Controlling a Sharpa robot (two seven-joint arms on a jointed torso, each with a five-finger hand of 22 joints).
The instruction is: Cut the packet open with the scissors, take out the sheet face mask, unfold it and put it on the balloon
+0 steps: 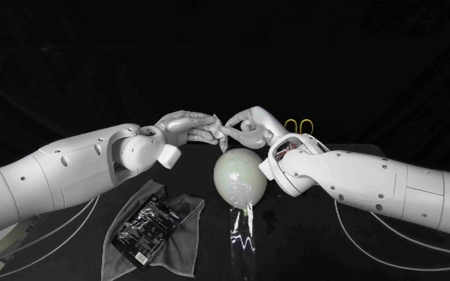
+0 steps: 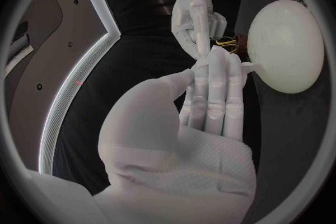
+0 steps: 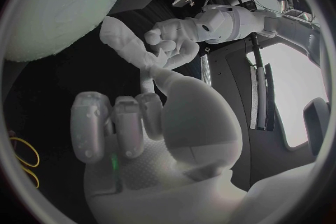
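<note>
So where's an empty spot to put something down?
Bare table lies between the grey cloth and the balloon's stand, and right of that stand. It's crowded above the balloon, where the left robot hand and right robot hand pinch the mask.

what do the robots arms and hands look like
The left arm and right arm are bulky, rounded white shells dotted with small dark screw holes. Each ends in a silver many-fingered hand: left hand, right hand. Thin white cables trail beside the arms, and reddish wiring shows at the right wrist.
</note>
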